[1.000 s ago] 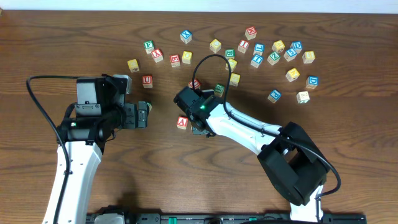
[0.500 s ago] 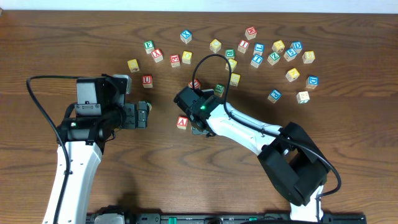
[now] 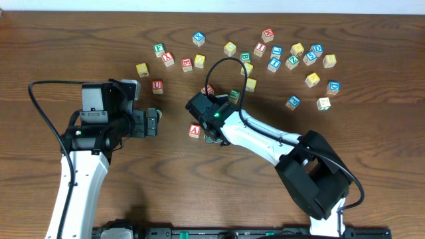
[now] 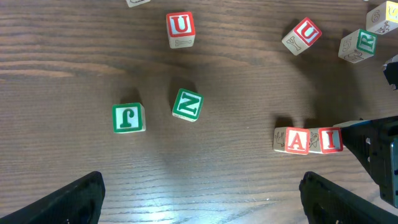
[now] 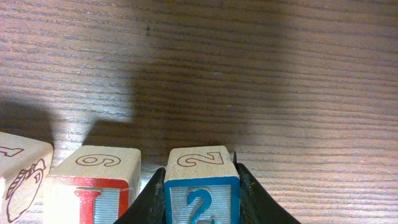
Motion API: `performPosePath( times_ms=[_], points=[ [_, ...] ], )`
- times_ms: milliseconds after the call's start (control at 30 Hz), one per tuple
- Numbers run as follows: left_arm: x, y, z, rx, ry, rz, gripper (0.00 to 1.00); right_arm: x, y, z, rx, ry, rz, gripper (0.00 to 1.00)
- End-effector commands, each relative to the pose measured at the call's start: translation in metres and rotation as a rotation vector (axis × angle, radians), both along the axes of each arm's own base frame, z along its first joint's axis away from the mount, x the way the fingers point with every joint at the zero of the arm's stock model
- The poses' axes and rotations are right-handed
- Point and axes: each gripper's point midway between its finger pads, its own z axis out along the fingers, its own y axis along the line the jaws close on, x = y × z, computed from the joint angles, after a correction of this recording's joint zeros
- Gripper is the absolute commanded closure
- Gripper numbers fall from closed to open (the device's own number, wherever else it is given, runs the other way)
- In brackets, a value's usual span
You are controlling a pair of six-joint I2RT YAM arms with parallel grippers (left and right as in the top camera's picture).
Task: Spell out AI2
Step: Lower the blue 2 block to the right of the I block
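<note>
On the table the red A cube (image 4: 297, 140) and the red I cube (image 4: 328, 140) stand side by side, touching. In the right wrist view the blue 2 cube (image 5: 202, 198) sits just right of the I cube (image 5: 93, 193), a narrow gap between them, and the A cube (image 5: 18, 180) shows at the left edge. My right gripper (image 5: 200, 184) is shut on the 2 cube, one finger on each side. From overhead, the right gripper (image 3: 211, 133) hides the I and 2 cubes beside the A cube (image 3: 194, 130). My left gripper (image 4: 202, 199) hangs wide open, left of the row, holding nothing.
A green J cube (image 4: 129, 117) and a green N cube (image 4: 188, 104) lie ahead of the left gripper, with red U cubes (image 4: 180, 26) beyond. Several loose cubes (image 3: 285, 56) are scattered across the back of the table.
</note>
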Motion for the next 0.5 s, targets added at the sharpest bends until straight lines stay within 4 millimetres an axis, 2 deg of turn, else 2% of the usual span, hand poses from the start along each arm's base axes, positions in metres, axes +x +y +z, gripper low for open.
performPosePath(
  times_ms=[0,233,467],
  points=[
    [0.0008,0.0007,0.0014,0.005,-0.004,-0.012,0.02,0.001,-0.0021,0.0071,-0.004,-0.029,-0.012,0.77],
    [0.0008,0.0007,0.0014,0.005,-0.004,-0.012,0.02,0.001,-0.0021,0.0071,-0.004,-0.028,-0.012,0.65],
    [0.0008,0.0007,0.0014,0.005,-0.004,-0.012,0.02,0.0011,-0.0022,0.0071,-0.004,-0.028,-0.013,0.62]
  ],
)
